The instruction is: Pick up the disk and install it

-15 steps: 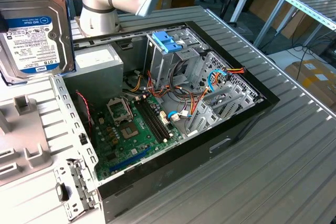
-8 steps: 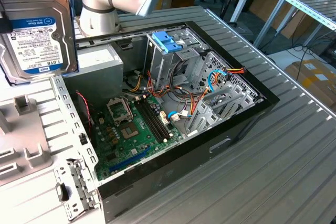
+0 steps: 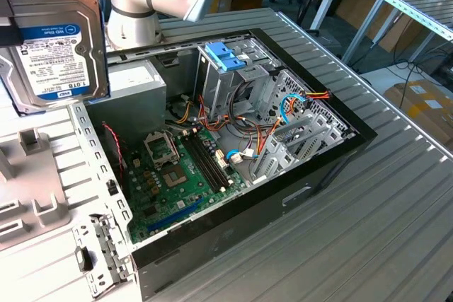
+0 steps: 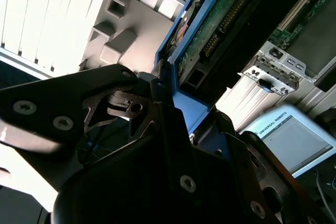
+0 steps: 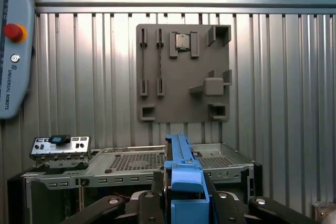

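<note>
Held tight in end effector [image 5: 184,199]: disk [image 5: 182,169], edge-on in first wrist view; label [image 3: 49,39] facing exterior view, disk cropped at exterior view's left.

uncovered case [image 3: 241,221]: drive cage [image 3: 225,58] at 12 o'clock, cables [image 3: 272,129] crowd 2 o'clock; the disk [image 3: 53,47] clear outside at 10 o'clock.

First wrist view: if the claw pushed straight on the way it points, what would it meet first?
The claw, shut on the disk, points toward the open case's perforated metal wall. The disk's leading edge would probably reach that first, with the grey fixture plate beyond it. Depth is unclear.
</note>
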You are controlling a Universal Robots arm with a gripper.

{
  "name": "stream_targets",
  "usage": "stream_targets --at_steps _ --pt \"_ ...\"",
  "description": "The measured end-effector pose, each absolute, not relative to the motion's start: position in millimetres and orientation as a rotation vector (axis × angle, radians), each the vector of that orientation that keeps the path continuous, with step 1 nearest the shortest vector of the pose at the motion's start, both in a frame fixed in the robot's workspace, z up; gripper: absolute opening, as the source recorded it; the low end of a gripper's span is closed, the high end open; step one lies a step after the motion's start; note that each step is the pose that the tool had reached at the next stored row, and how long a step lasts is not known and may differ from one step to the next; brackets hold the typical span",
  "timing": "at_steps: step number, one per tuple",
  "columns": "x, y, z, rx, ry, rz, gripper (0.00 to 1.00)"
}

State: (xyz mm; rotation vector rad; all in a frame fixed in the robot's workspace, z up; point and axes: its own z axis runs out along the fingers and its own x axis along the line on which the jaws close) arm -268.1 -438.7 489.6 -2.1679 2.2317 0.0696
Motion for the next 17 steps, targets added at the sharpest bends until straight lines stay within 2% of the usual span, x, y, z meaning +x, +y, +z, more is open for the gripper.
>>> stream_targets --at_steps 17 --pt "-260.4 -442.4 489.1 -2.168 2.232 0.070 0.37"
